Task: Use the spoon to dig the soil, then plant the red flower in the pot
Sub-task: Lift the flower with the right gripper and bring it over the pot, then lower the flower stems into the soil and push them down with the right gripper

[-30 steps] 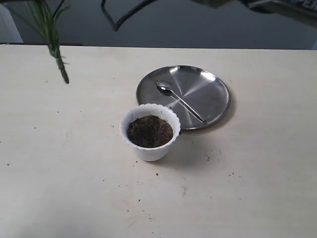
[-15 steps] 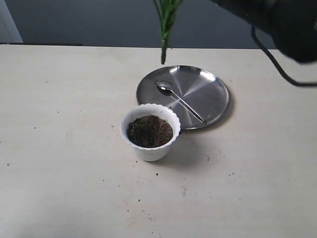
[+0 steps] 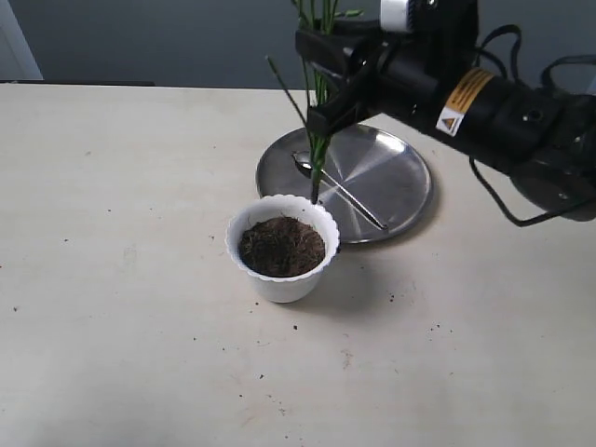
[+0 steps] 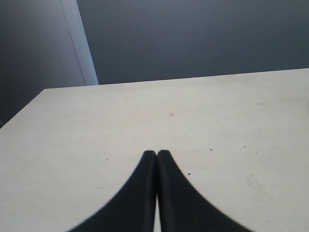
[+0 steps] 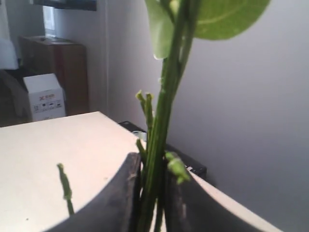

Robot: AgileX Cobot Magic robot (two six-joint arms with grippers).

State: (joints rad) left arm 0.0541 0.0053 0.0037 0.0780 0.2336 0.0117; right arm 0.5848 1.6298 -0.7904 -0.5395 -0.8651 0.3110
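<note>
Above the pot [image 3: 282,248], the right claw [image 3: 328,91] pinches the red flower [image 3: 317,140] stems.

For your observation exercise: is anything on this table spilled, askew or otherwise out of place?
Yes. Dark crumbs of soil lie scattered on the table in front of the pot. The spoon lies tidily on the steel plate. Nothing is tipped.

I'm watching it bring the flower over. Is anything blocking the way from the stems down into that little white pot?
Nothing visible does. The right gripper holds the red flower by its stems, just above the far rim of the pot. The soil lies open; the spoon rests behind, on the steel plate.
</note>
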